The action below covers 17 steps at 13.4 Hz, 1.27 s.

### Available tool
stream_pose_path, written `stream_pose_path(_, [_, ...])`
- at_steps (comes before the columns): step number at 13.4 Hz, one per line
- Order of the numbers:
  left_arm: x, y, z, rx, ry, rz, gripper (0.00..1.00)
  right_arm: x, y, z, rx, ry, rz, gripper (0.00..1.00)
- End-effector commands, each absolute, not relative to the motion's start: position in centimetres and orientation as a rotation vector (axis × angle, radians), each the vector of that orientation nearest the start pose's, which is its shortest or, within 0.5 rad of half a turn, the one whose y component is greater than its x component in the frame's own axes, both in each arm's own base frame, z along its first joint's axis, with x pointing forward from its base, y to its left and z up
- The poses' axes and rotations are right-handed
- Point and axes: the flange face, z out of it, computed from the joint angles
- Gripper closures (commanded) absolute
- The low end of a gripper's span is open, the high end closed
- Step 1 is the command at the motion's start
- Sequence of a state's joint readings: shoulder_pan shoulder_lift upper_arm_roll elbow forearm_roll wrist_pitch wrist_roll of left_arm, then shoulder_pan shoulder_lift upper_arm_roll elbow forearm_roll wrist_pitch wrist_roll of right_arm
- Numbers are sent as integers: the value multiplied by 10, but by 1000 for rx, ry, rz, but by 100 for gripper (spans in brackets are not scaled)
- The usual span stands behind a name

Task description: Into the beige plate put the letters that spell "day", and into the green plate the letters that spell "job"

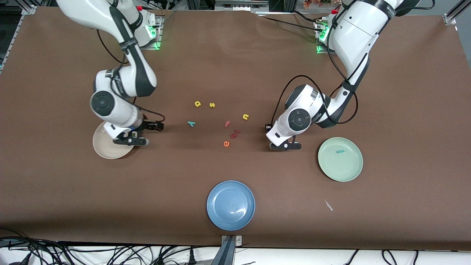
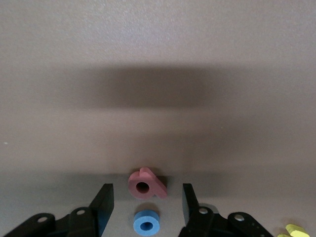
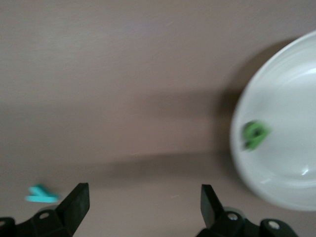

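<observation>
One letter sits in each plate, the green d point(image 3: 256, 135) in the beige plate point(image 1: 101, 147) and the teal j point(image 1: 340, 151) in the green plate point(image 1: 327, 162); many letters remain on the counter point(image 1: 235, 55), with the left gripper point(image 2: 146, 203), fingers part-open and empty, straddling the blue o point(image 2: 146, 223) beside the salmon b point(image 2: 145, 184), while the right gripper point(image 3: 143, 203), fingers wide and empty, hangs over the counter by the beige plate's edge, toward the teal y point(image 1: 191, 123) and yellow a point(image 1: 197, 104).

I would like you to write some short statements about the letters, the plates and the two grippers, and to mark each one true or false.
1. A teal letter lies in the green plate. True.
2. The blue plate holds the blue o. False: the blue o is on the table, between the left gripper's fingers.
3. A green letter lies in the beige plate. True.
4. The right gripper holds the teal y. False: it is open, and the teal y lies on the table.
</observation>
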<state>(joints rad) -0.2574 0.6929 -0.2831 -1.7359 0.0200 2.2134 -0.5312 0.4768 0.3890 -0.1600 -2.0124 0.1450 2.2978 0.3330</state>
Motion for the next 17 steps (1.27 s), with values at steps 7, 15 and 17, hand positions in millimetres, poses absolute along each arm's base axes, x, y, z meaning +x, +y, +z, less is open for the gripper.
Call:
stream_pose_path(7, [557,-323,170,-3159,-78,363,74,522,298,220,-3063,490,74,0])
stream_pose_path(15, [584,-311,223,-3120,-31,299,100,511,312,190,-3065,501,52,1])
stream_pose_path(17, [608,-293,255,-3072,75,304,100,510,311,184,-3069,509,60,4])
